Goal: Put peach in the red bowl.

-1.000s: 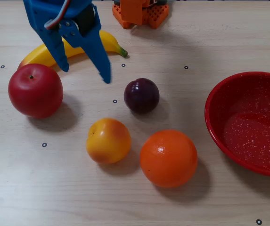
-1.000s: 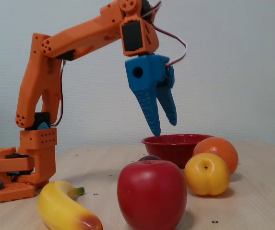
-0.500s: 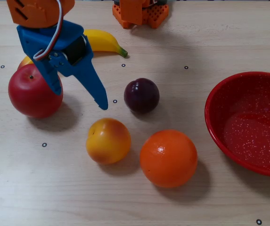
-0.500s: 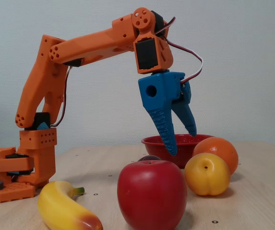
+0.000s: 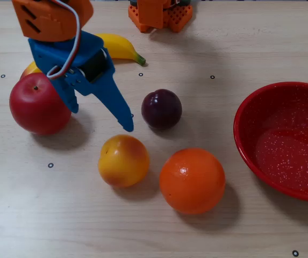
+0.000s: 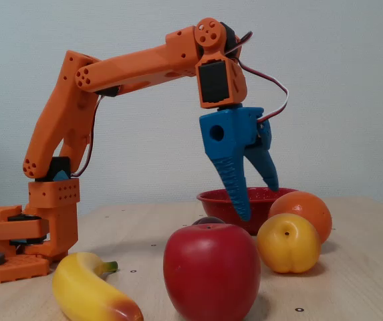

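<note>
The peach (image 5: 123,160) is yellow-orange with a red blush and lies on the wooden table near the front middle; it also shows in the side fixed view (image 6: 288,242). The red bowl (image 5: 245,145) stands empty at the right, and its rim shows behind the fruit in the side view (image 6: 218,199). My blue gripper (image 5: 100,117) is open and empty. It hangs above the table just up-left of the peach, between the apple and the plum. In the side view the gripper (image 6: 259,200) points down, its tips above the peach's height.
A red apple (image 5: 38,104) lies left of the gripper, with the banana's end (image 5: 31,69) partly hidden behind it. A dark plum (image 5: 162,109), an orange (image 5: 192,180) and a banana (image 5: 119,47) lie around. The arm's base (image 5: 159,13) stands at the far edge.
</note>
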Controlling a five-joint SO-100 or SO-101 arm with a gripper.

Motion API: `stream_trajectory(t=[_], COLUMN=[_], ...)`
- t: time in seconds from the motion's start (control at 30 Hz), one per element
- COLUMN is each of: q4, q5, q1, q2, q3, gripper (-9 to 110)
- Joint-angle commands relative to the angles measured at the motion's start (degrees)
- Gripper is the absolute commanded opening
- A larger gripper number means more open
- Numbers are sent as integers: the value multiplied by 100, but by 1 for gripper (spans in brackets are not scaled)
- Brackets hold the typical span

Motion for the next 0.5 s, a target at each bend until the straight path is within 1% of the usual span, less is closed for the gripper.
stream_trajectory(t=[0.0, 0.1, 0.17, 0.2, 0.47], q4=[-132, -53, 105, 378, 817], q5=[237, 554, 1072, 2048, 3771], q1=[-158, -211, -246, -334, -598], q2=[281, 360, 501, 721, 905], q3=[-580, -615, -615, -615, -589], gripper=[44, 44, 44, 44, 44])
